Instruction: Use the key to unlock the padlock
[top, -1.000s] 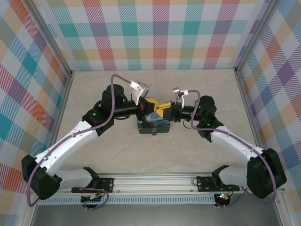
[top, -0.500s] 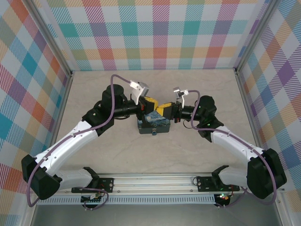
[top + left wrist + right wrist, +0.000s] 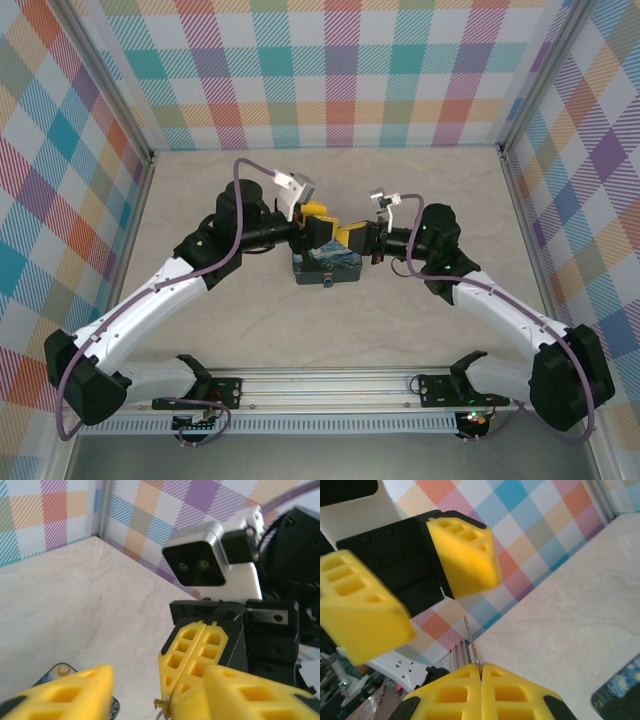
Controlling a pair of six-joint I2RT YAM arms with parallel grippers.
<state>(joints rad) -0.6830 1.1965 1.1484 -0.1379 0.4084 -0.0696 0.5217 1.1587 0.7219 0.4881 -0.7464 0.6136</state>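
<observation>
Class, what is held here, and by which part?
The right gripper pinches what looks like the key by one end; the left gripper holds nothing.

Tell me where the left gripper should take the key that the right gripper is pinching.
Grip the free end of the key, the thin sliver standing out past the shut fingertips of the right gripper. The open left gripper faces it, so probably come straight on from opposite, one finger on each flat side.

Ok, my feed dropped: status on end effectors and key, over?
Left end effector open, tips facing the right one. Right end effector shut on thin metal sliver, apparently the key. Both over painted box. No obstruction seen.
</observation>
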